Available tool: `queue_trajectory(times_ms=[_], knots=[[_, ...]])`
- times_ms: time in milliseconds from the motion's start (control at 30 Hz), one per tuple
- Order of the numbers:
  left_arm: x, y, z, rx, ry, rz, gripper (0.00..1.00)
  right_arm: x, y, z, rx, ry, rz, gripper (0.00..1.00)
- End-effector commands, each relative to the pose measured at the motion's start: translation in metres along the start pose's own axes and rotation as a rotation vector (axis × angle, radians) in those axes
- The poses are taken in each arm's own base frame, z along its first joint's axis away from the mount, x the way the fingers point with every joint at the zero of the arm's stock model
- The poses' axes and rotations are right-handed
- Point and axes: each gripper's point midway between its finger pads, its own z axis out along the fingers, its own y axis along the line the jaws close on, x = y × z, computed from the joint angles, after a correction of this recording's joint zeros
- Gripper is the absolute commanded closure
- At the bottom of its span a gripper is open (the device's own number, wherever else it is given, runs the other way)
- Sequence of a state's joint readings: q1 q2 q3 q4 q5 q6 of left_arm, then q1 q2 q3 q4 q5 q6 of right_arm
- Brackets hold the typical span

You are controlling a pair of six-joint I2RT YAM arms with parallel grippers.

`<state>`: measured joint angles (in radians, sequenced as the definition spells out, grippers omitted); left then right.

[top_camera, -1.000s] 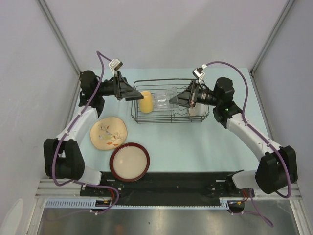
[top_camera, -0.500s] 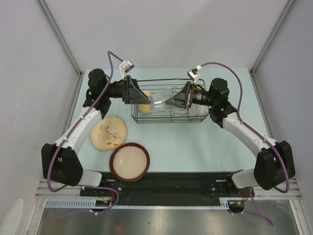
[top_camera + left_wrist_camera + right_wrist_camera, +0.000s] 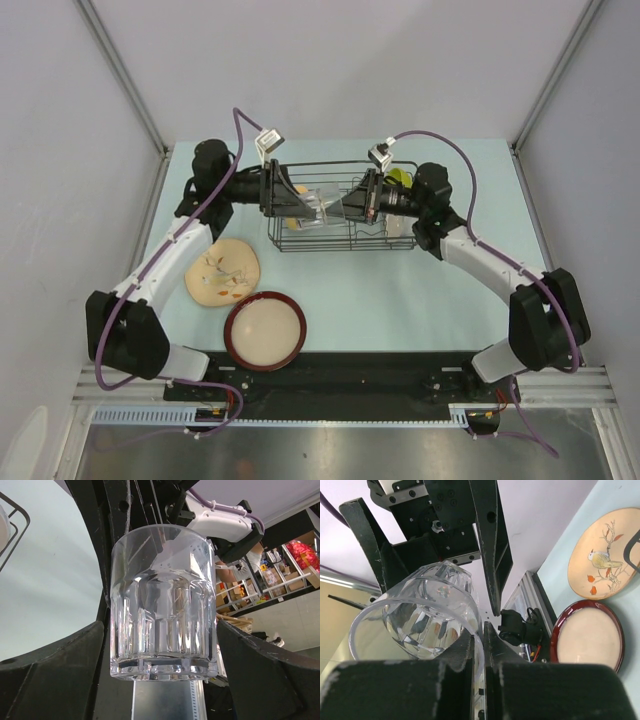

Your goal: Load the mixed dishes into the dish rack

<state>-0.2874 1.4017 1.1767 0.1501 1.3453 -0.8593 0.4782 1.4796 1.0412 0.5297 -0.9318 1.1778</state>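
Clear glass (image 3: pixel 322 207) sideways, mouth rightward

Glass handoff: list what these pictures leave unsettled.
Whether the left fingers touch the glass: left wrist view, clear walls blur the contact; top view too small.
Mug: top view, mostly behind the left fingers.
Bowl: top view, partly behind the right arm.
Rack floor under the glass: top view, covered by the left and right fingers.

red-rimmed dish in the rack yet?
No, the dark-red-rimmed cream dish sits on the table, outside the dish rack.
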Motion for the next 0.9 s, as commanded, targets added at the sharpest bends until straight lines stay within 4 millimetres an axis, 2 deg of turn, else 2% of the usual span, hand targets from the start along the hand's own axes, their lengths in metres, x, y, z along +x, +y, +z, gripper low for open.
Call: queue_trajectory(times_ms=[0, 67, 167, 233, 267, 433, 467, 533, 633, 667, 733, 800, 833, 867], knots=[[-0.010, -0.009, 0.002, 0.005, -0.004, 0.082, 0.02, -0.009, 0.020, 0.005, -0.078, -0.036, -0.059, 1.00], [-0.011, -0.010, 0.002, 0.006, -0.002, 0.087, 0.05, -0.008, 0.019, 0.009, -0.086, -0.035, -0.059, 1.00], [-0.012, -0.010, 0.002, 0.005, 0.001, 0.096, 0.15, -0.002, 0.014, 0.014, -0.084, -0.014, -0.047, 1.00], [-0.012, -0.010, 0.002, 0.004, 0.004, 0.097, 0.27, 0.002, 0.009, 0.017, -0.068, -0.004, -0.045, 1.00], [-0.013, -0.011, 0.002, 0.007, 0.006, 0.100, 0.37, 0.003, 0.008, 0.017, -0.064, -0.002, -0.045, 1.00], [-0.012, -0.010, 0.002, 0.001, 0.014, 0.121, 0.53, 0.001, 0.001, 0.013, -0.022, -0.012, -0.038, 1.00], [-0.015, -0.012, 0.001, -0.003, 0.009, 0.133, 0.58, -0.001, 0.001, 0.010, -0.015, -0.019, -0.050, 0.90], [-0.014, -0.010, 0.001, -0.011, 0.015, 0.116, 0.64, -0.003, -0.003, 0.007, 0.013, -0.028, -0.043, 0.86], [-0.019, -0.008, -0.002, -0.030, 0.005, 0.130, 0.76, -0.006, -0.005, 0.001, 0.043, -0.042, -0.050, 0.53], [-0.020, -0.001, -0.005, -0.060, -0.002, 0.094, 0.83, -0.007, -0.004, -0.003, 0.049, -0.048, -0.066, 0.51], [-0.029, 0.000, -0.009, -0.086, -0.013, 0.142, 0.85, -0.010, -0.012, -0.012, 0.095, -0.056, -0.051, 0.47], [-0.031, 0.011, -0.017, -0.140, -0.023, 0.102, 0.87, -0.016, -0.020, -0.029, 0.155, -0.076, -0.062, 0.45], [-0.038, 0.012, -0.020, -0.167, -0.028, 0.169, 0.88, -0.017, -0.023, -0.035, 0.177, -0.082, -0.064, 0.45], [-0.035, 0.019, -0.025, -0.207, -0.021, 0.121, 0.89, -0.020, -0.025, -0.043, 0.197, -0.093, -0.067, 0.44]])
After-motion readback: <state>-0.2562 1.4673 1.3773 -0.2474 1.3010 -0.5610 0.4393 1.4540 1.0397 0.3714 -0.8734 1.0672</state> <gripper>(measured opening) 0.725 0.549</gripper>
